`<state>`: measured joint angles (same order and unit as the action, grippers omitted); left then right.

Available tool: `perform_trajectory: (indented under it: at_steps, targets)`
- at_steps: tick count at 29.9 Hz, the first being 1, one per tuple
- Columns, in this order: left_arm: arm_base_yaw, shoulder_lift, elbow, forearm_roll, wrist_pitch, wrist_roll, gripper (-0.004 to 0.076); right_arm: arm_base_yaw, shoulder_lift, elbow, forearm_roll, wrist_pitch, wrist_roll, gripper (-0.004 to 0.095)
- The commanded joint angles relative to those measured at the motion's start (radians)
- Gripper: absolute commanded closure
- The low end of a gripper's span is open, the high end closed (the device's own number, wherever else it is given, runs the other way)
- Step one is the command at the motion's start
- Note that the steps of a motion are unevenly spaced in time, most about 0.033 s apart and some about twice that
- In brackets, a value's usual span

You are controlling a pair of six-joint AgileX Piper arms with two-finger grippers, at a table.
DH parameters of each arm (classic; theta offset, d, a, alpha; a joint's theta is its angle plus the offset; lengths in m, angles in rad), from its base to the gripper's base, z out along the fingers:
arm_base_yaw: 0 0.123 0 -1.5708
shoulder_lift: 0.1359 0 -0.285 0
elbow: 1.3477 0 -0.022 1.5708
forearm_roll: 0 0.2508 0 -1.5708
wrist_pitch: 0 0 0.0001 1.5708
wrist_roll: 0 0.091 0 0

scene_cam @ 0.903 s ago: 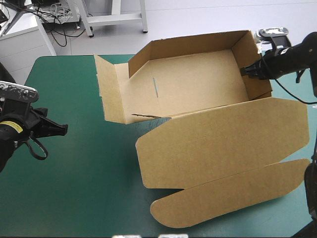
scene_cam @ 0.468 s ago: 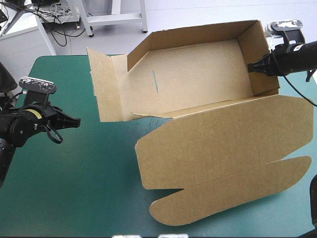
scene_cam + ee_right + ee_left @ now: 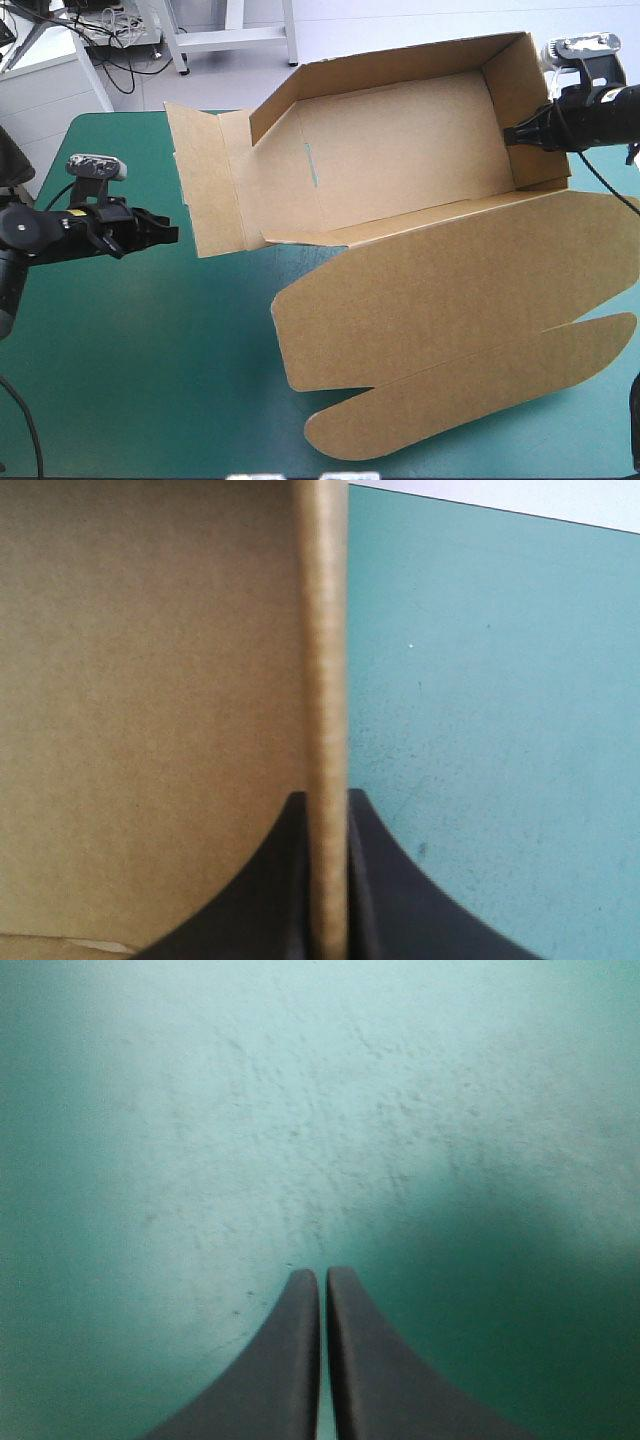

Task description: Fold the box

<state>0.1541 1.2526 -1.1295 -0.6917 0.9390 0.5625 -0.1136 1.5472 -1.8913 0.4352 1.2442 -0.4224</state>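
Wall (image 3: 525, 90) of the box (image 3: 400, 150) sits pinched in the right gripper (image 3: 514, 135), likely anchoring it; left gripper (image 3: 170, 236), clenched empty, hovers near the flat flap (image 3: 195, 190), probably to raise it.

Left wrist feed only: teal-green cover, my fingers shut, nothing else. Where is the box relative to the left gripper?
Observer: In the high view, the box sits ahead of the left gripper, not touching it.
Operator: Right arm doing anything?
Observer: The right gripper is shut on the box's right end wall, with the board edge between its fingers.
Operator: Left end raised?
Observer: No. The left end flap splays outward, and it is the part nearest your gripper.
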Motion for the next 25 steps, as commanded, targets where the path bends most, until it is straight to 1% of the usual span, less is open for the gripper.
perform_trajectory:
  at_steps: [1, 3, 4, 6, 8, 9, 13, 14, 16, 17, 19, 20, 23, 25]
  targets:
    - [0.192, 0.020, 0.046, -0.434, 0.197, 0.292, 0.0708, -0.008, -0.056, -0.026, 0.068, 0.010, 0.003, 0.0928]
    - [0.273, 0.041, 0.093, -0.582, 0.300, 0.397, 0.0708, -0.008, -0.056, -0.026, 0.099, 0.010, 0.003, 0.0928]
    - [0.300, 0.050, 0.123, -0.650, 0.330, 0.426, 0.0708, -0.008, -0.056, -0.026, 0.111, 0.010, 0.003, 0.0928]
    - [0.318, 0.052, 0.182, -0.729, 0.322, 0.455, 0.0708, -0.008, -0.056, -0.026, 0.130, 0.010, 0.003, 0.0928]
    - [0.321, 0.052, 0.221, -0.730, 0.275, 0.463, 0.0710, -0.008, -0.056, -0.026, 0.144, 0.010, 0.000, 0.0928]
    - [0.321, 0.052, 0.237, -0.730, 0.268, 0.470, 0.0709, -0.008, -0.056, -0.026, 0.144, 0.010, 0.000, 0.0928]
    - [0.313, 0.058, 0.273, -0.768, 0.266, 0.470, 0.0707, -0.008, -0.056, -0.026, 0.144, 0.010, -0.002, 0.0928]
    - [0.303, 0.061, 0.273, -0.777, 0.276, 0.469, 0.0695, -0.005, -0.056, -0.026, 0.144, 0.010, -0.004, 0.0928]
    - [0.281, 0.068, 0.273, -0.796, 0.294, 0.469, 0.0646, 0.011, -0.056, -0.026, 0.137, 0.010, -0.004, 0.0928]
    - [0.266, 0.071, 0.270, -0.808, 0.307, 0.469, 0.0605, 0.020, -0.056, -0.026, 0.132, 0.010, -0.004, 0.0928]
    - [0.238, 0.072, 0.266, -0.827, 0.327, 0.469, 0.0512, 0.047, -0.056, -0.026, 0.123, 0.010, -0.004, 0.0928]
    - [0.225, 0.072, 0.260, -0.830, 0.340, 0.470, 0.0442, 0.061, -0.056, -0.026, 0.118, 0.010, -0.004, 0.0928]
    - [0.203, 0.072, 0.247, -0.834, 0.352, 0.477, 0.0274, 0.089, -0.056, -0.026, 0.117, 0.010, -0.004, 0.0928]
    - [0.196, 0.072, 0.243, -0.844, 0.352, 0.473, 0.0212, 0.100, -0.056, -0.026, 0.117, 0.010, -0.003, 0.0928]
